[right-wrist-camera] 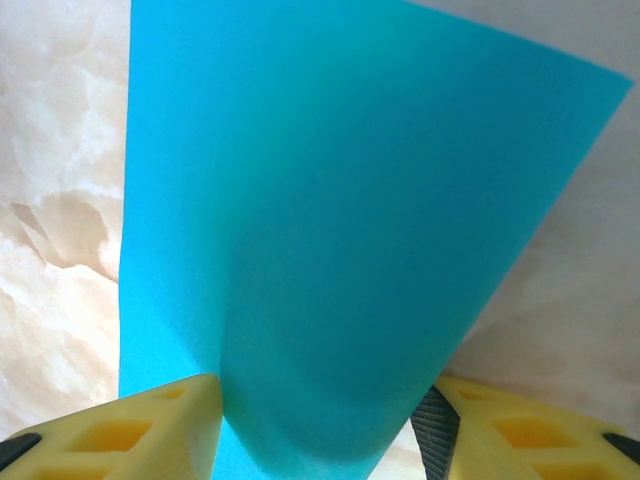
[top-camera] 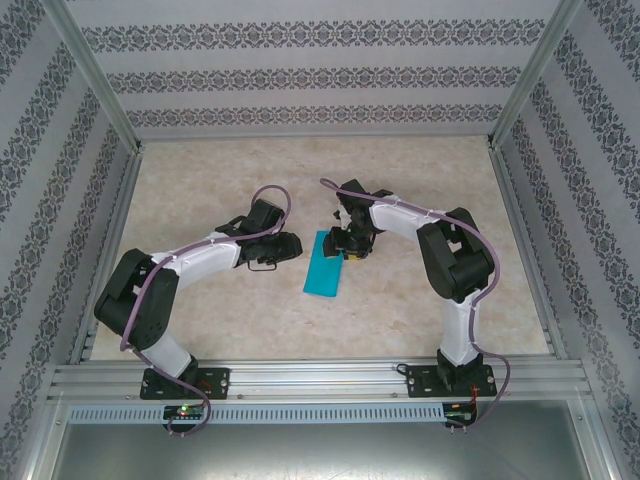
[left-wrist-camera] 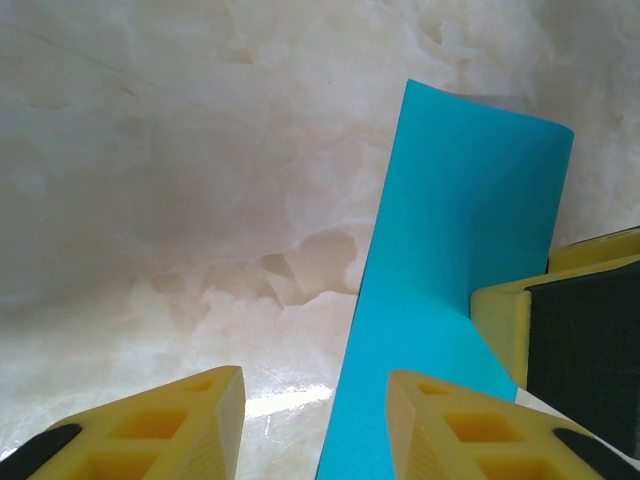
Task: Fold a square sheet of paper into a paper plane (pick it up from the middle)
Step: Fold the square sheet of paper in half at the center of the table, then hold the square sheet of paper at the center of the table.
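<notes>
- Bowing upward near the table's (top-camera: 420, 310) centre, the square sheet of paper (top-camera: 322, 270) has its 1 o'clock corner hidden under the right gripper (top-camera: 350, 245), whose jaws pinch it.
- Left gripper (top-camera: 288, 247) at its 9 o'clock: jaws spread around the sheet's edge, whose lower end is cut off.

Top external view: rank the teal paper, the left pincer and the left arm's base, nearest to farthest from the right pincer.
1. teal paper, right at the right pincer.
2. left pincer, just left of the paper.
3. left arm's base, near-left edge.
</notes>
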